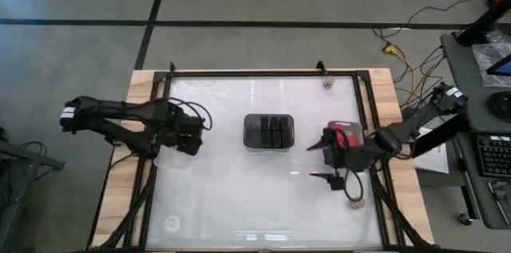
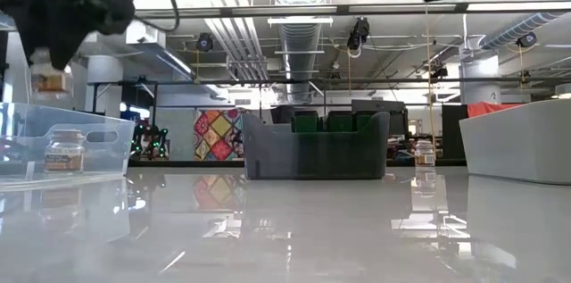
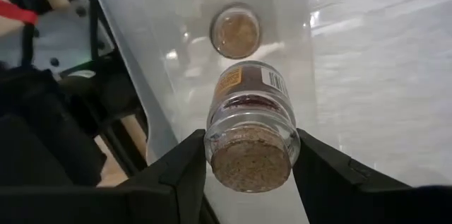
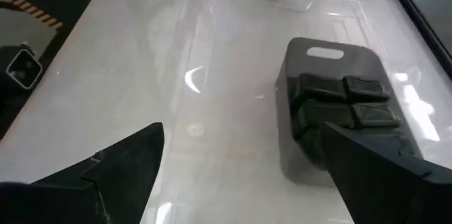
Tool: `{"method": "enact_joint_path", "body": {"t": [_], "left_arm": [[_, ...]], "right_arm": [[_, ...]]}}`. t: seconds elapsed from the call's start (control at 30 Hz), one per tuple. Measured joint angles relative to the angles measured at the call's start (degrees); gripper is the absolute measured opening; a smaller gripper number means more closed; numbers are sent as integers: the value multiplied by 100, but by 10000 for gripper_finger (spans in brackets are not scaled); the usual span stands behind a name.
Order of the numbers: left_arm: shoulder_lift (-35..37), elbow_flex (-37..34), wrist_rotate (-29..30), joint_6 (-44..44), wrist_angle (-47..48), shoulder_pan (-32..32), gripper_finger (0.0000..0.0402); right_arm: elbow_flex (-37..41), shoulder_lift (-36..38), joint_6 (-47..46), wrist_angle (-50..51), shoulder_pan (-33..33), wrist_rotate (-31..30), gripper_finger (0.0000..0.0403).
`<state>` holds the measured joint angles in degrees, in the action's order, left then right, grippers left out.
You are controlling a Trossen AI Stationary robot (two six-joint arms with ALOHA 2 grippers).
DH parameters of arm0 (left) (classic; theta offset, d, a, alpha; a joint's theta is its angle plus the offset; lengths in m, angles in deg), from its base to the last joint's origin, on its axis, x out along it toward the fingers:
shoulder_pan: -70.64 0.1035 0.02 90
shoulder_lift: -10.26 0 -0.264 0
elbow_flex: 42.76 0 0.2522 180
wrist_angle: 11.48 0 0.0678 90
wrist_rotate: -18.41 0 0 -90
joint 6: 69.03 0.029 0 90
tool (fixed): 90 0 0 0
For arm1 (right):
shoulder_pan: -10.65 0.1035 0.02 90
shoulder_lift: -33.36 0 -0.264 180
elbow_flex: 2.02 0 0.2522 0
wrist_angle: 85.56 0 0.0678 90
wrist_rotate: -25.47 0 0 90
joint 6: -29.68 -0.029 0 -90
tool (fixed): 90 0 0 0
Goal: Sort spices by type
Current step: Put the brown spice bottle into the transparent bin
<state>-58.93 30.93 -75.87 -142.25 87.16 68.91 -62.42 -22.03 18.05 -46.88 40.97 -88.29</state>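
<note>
Holding a tan-topped jar (image 3: 248, 126) in my left tool (image 3: 247, 164) above the clear tray (image 2: 107, 131) by the bench's left edge, I risked it tipping onto the jar inside (image 3: 236, 32); my right tool (image 4: 240, 164) moved wide open near the dark tray (image 4: 332, 104)

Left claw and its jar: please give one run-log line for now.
left claw: shut on jar | above clear tray | right claw: open, empty
</note>
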Motion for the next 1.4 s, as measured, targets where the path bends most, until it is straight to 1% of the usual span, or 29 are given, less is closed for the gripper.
{"method": "enact_joint_path", "body": {"t": [0.07, 0.27, 0.43, 0.5, 0.63, 0.87, 0.93, 1.07, 1.2, 1.4], "left_arm": [[-4, -217, -124, -22, -114, 0, 165], [-116, -815, -375, -107, -296, -11, 165], [-152, -1091, -464, -363, -1178, -11, 165], [-232, -1207, -545, -434, -1335, -11, 165], [-365, -1385, -622, -455, -1311, -11, 165], [-490, -1692, -785, -591, -1993, -11, 165], [-547, -1712, -841, -593, -2028, -4, 165], [-606, -1728, -965, -587, -2024, -4, 166], [-639, -1655, -988, -460, -2067, -11, 188], [-637, -1602, -861, -430, -2168, -9, 230]], "right_arm": [[71, -10, -228, 7, 209, -164, 366], [354, -28, -993, 14, 716, -193, 366], [526, -33, -1423, 12, 925, -219, 366], [568, -33, -1481, 14, 977, -277, 366], [599, -33, -1563, 88, 1019, -342, 366], [605, -33, -1640, 161, 1016, -344, 366], [605, -33, -1606, 173, 1016, -360, 366], [605, -33, -1548, 189, 1016, -625, 366], [605, -33, -1476, 189, 1014, -648, 366], [605, -33, -1438, 185, 1014, -643, 366]]}}
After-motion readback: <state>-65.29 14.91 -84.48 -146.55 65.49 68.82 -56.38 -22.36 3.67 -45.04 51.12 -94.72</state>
